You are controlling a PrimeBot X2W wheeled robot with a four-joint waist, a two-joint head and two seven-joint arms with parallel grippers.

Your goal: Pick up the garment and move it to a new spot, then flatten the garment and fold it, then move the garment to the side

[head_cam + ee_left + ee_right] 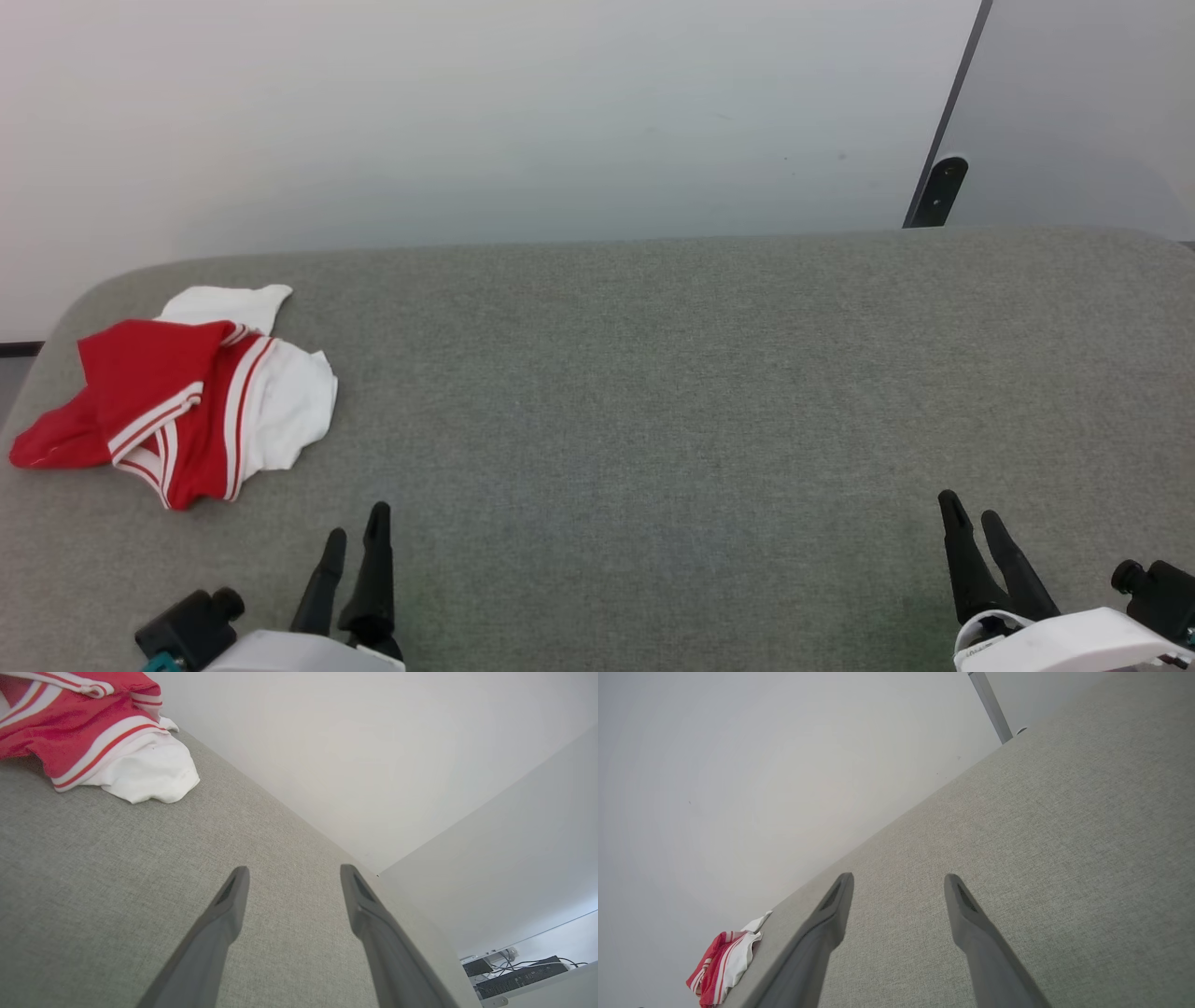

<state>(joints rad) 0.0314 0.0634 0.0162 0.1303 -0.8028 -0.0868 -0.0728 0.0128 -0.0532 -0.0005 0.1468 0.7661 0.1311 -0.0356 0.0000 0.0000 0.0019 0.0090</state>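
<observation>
Garment (187, 401) lies crumpled at the far left corner of the table (653, 373), unfolded. Left end effector (357, 523) and right end effector (969, 507) hover released over the table's near edge, ready for pickup

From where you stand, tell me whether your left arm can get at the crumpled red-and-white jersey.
Probably yes: the open left end effector sits near the red-and-white jersey, only bare grey fabric surface between them.

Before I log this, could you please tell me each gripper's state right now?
Left gripper: open, holding nothing.
Right gripper: open, holding nothing.
</observation>
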